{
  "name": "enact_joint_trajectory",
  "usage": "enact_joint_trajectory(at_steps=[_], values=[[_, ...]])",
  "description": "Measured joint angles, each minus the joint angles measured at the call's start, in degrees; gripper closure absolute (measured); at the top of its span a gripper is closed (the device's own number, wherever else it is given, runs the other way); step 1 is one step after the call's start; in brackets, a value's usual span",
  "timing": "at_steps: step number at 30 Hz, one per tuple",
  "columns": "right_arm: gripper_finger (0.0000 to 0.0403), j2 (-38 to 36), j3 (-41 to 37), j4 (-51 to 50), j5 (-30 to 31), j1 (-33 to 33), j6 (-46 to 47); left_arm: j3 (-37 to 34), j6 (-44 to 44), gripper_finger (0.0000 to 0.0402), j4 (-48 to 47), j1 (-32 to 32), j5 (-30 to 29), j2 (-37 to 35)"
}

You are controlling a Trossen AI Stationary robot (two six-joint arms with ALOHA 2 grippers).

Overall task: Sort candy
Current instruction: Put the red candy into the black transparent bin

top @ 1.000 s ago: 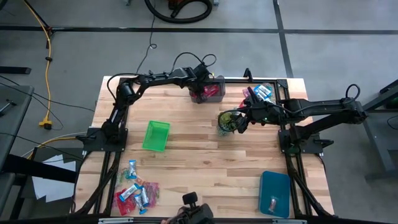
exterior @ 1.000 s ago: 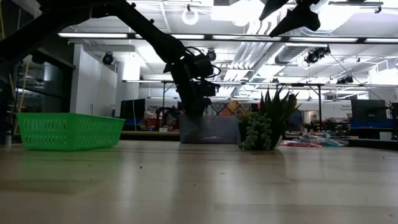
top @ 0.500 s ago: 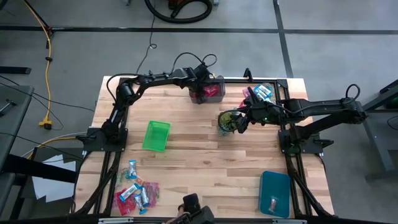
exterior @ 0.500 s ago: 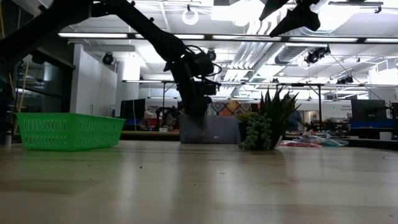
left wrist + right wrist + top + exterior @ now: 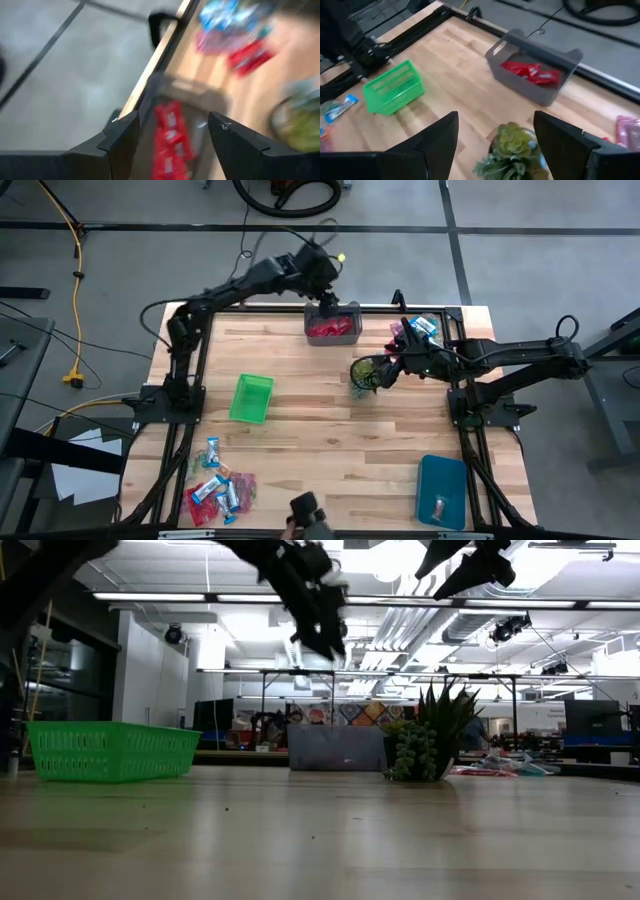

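Red candy (image 5: 170,142) lies in the grey bin (image 5: 333,327) at the table's far edge. My left gripper (image 5: 172,122) hangs open above that bin with nothing between its fingers; the low view shows my left gripper (image 5: 320,628) high over the bin (image 5: 337,748). My right gripper (image 5: 497,122) stands open in the air over the spiky green plant (image 5: 368,372), holding nothing. More candy lies in a pile (image 5: 220,488) at the near left and in another pile (image 5: 415,330) at the far right.
A green basket (image 5: 251,398) stands left of the middle. At the near right stands a blue bin (image 5: 442,490) with one sweet in it. Both arms' black frames run along the table's left and right sides.
My left gripper has risen quickly, almost straight up, out of the grey bin and now hangs well above it. The red candy stays in the bin. My right arm has kept still.
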Motion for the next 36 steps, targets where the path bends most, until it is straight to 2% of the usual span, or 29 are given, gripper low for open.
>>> enact_joint_trajectory(at_steps=[3, 5, 9, 13, 19, 24, 27, 30, 33, 36], values=[[0.0148, 0.00, 0.00, -0.03, 0.49, -0.01, 0.00, -1.36, -7.62, 0.0176, -1.35, -0.58, 6.55, -4.92], [0.0148, 0.00, 0.00, -0.04, 0.46, -0.01, -0.49, -4.00, -9.37, 0.0176, -1.41, -1.73, 9.96, -8.86], [0.0148, 0.00, 0.00, -0.15, 0.22, -0.01, -2.60, -14.25, -11.06, 0.0177, 4.04, -6.90, 10.00, -18.45], [0.0148, 0.00, 0.00, -0.20, -1.95, -0.01, -5.37, -30.40, -17.47, 0.0177, 17.56, -13.16, 6.45, -29.49], [0.0148, 0.00, 0.00, -0.52, -3.86, -0.01, -7.07, -57.45, -28.91, 0.0177, 43.71, -22.07, -0.37, -44.69], [0.0148, 0.00, 0.00, -0.50, -3.85, -0.01, -7.06, -72.34, -32.93, 0.0177, 61.45, -27.35, -2.81, -51.73], [0.0148, 0.00, 0.00, -0.51, -3.84, -0.01, -6.66, -75.85, -33.83, 0.0177, 64.89, -28.53, -2.85, -53.67], [0.0148, 0.00, 0.00, -0.50, -3.34, -0.01, -4.07, -75.95, -33.52, 0.0177, 64.23, -28.76, -2.83, -54.80], [0.0148, 0.00, 0.00, -0.50, -1.26, -0.81, 1.45, -75.95, -31.92, 0.0177, 64.64, -28.71, -2.12, -55.56], [0.0148, 0.00, 0.00, -0.50, -0.50, -5.21, 8.55, -75.95, -30.79, 0.0177, 64.65, -28.57, -1.92, -56.64]])
